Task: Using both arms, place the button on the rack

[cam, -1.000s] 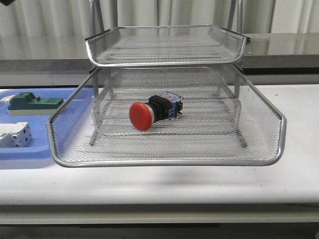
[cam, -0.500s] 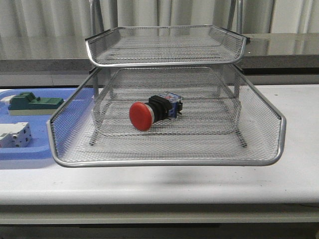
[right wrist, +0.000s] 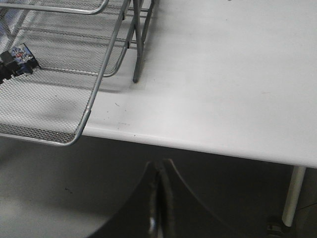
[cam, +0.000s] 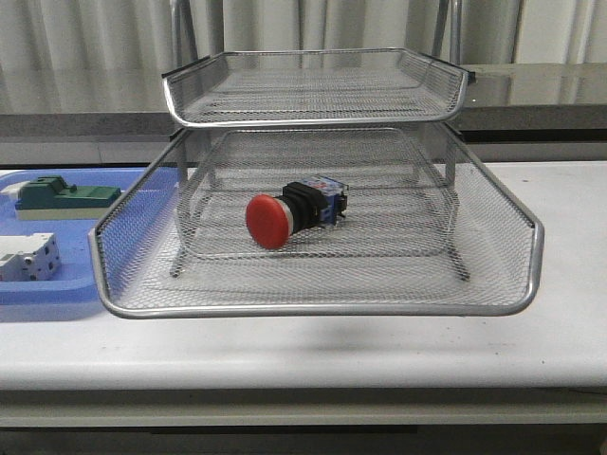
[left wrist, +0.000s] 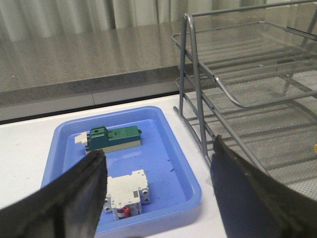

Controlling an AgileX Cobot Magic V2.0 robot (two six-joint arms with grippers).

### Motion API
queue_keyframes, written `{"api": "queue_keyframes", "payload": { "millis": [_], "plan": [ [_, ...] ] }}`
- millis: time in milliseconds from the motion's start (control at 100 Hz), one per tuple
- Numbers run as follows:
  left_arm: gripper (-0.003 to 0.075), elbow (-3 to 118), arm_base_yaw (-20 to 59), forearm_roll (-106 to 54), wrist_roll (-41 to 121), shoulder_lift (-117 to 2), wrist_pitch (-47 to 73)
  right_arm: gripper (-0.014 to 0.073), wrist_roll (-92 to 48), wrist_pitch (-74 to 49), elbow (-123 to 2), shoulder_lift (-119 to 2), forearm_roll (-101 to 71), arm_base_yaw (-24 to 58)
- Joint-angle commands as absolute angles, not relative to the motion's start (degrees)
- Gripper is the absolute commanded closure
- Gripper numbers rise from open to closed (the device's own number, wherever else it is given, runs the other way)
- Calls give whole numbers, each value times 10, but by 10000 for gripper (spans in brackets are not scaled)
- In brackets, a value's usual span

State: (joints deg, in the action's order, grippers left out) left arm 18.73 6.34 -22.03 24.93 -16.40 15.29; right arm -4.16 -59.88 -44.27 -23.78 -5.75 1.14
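The button (cam: 285,213) lies on its side in the lower tier of the silver wire-mesh rack (cam: 313,308), red head toward the front. Neither arm shows in the front view. In the right wrist view the button's black-and-blue body (right wrist: 15,59) peeks in at the edge, inside the rack (right wrist: 94,99). My right gripper (right wrist: 161,166) is shut and holds nothing; it hangs higher than the tabletop, away from the rack. My left gripper (left wrist: 157,148) is open and empty, in front of the blue tray beside the rack's posts (left wrist: 195,84).
A flat blue tray (cam: 43,299) sits left of the rack and holds a green-topped block (cam: 66,194) and a white blocky component (cam: 28,256). The same tray (left wrist: 185,163), block (left wrist: 114,139) and component (left wrist: 126,191) show in the left wrist view. White tabletop (right wrist: 237,74) extends right of the rack.
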Motion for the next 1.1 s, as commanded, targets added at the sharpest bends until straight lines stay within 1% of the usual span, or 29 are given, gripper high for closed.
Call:
{"api": "queue_keyframes", "payload": {
  "millis": [0,250,320,420,490,610,650,1090],
  "plan": [
    [283,188,62,-233,243,-163,80,664,-45,-565,-456,-243,-57,8],
    [283,179,62,-233,243,-163,80,664,-45,-565,-456,-243,-57,8],
    [312,179,62,-233,243,-163,80,664,-45,-565,-456,-243,-57,8],
    [409,179,62,-233,243,-163,80,664,-45,-565,-456,-243,-57,8],
    [501,179,62,-233,243,-163,80,664,-45,-565,-456,-243,-57,8],
    [689,179,62,-233,243,-163,80,664,-45,-565,-456,-243,-57,8],
    [738,179,62,-233,243,-163,80,664,-45,-565,-456,-243,-57,8],
    [740,179,62,-233,243,-163,80,664,-45,-565,-456,-243,-62,8]
  ]
}}
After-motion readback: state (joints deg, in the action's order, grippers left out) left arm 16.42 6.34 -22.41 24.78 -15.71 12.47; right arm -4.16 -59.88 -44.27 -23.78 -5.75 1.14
